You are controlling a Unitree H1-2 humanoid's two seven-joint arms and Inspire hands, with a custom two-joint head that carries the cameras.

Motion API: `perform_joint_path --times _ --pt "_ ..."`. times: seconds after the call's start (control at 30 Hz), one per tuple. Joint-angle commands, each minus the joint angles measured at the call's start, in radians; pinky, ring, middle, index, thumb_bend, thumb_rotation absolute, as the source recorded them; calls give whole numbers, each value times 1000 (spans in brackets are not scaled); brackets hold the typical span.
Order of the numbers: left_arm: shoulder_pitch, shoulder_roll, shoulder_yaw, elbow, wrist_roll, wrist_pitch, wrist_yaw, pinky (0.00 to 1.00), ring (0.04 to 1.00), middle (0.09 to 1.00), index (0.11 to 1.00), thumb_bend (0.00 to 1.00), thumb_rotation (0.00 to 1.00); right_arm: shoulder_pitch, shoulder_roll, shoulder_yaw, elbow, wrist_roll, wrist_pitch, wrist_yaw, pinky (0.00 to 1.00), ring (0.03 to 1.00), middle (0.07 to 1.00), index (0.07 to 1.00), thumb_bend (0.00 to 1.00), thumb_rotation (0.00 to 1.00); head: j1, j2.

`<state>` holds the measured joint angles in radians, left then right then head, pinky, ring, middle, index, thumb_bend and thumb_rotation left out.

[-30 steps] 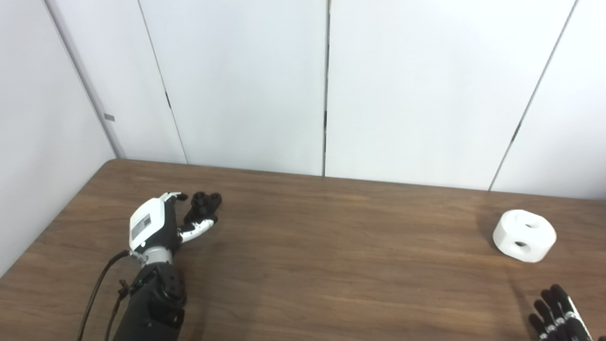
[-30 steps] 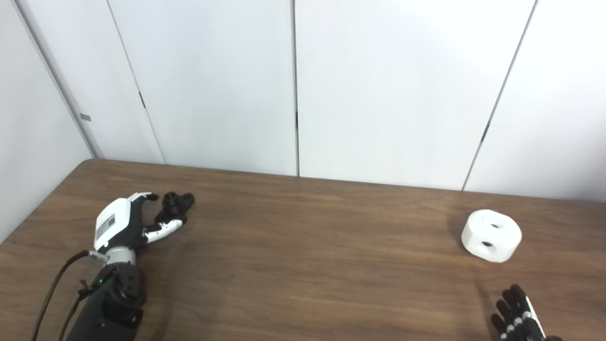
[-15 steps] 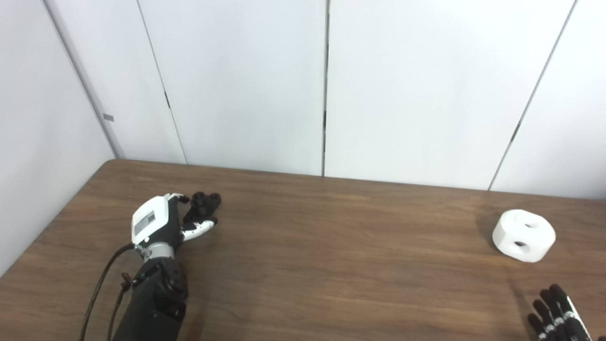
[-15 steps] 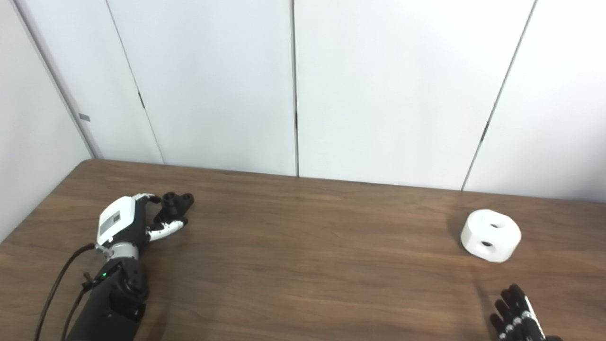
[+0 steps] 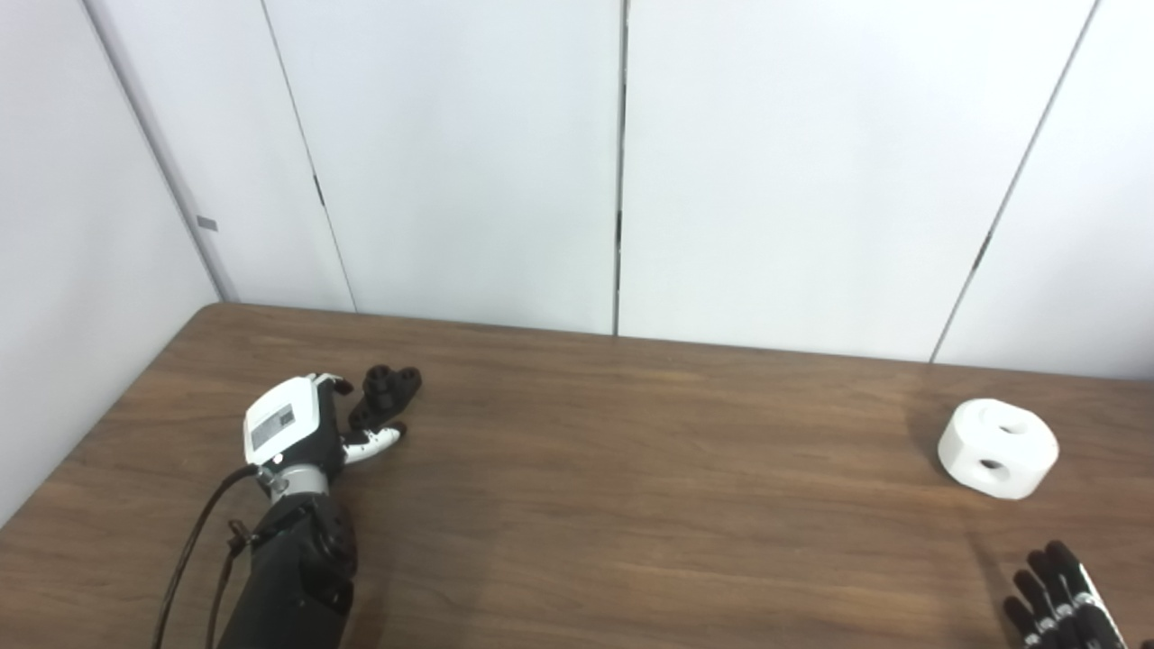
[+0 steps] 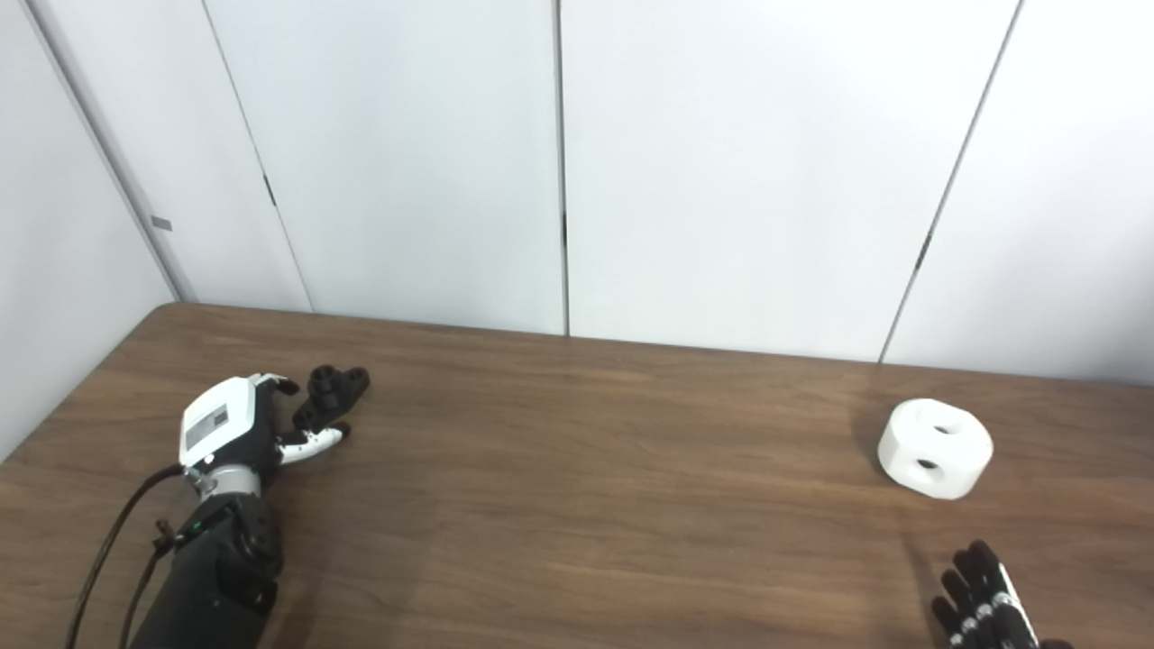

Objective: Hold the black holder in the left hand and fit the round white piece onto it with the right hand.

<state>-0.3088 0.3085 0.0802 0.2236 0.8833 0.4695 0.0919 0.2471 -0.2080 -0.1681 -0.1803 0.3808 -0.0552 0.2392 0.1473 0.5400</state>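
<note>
The black holder [image 5: 386,393] lies on the brown table [image 5: 631,505] at the far left. My left hand [image 5: 302,431] rests just left of it, open, with its fingers [image 5: 340,386] behind the holder and its white thumb in front; the holder is not gripped. The round white piece [image 5: 998,448], with two holes, sits on the table at the far right. My right hand [image 5: 1059,602] is at the bottom right corner, below the white piece and apart from it, its fingers spread and holding nothing; most of it is cut off by the picture's edge.
White wall panels [image 5: 622,171] stand right behind the table's far edge. The table's left edge [image 5: 99,424] runs close to my left arm. A black cable [image 5: 185,559] hangs along the left forearm.
My left hand has drawn back slightly toward me and to the left, so its thumb sits a little further from the holder. The holder, white piece and right hand have stayed put.
</note>
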Motion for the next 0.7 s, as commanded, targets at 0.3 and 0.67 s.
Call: perform_joint_path --times 0.3,0.67 --pt "-36 15 6 -39 23 0 -10 991 961 892 633 817 327 31 12 9 44 27 2 20 1000 1000 1000 1000 739 1000 -1 4" --pt "-26 36 -36 -46 -6 -4 18 929 909 817 491 529 76 35 12 6 35 28 7 15 1000 1000 1000 1000 726 1000 -3 10"
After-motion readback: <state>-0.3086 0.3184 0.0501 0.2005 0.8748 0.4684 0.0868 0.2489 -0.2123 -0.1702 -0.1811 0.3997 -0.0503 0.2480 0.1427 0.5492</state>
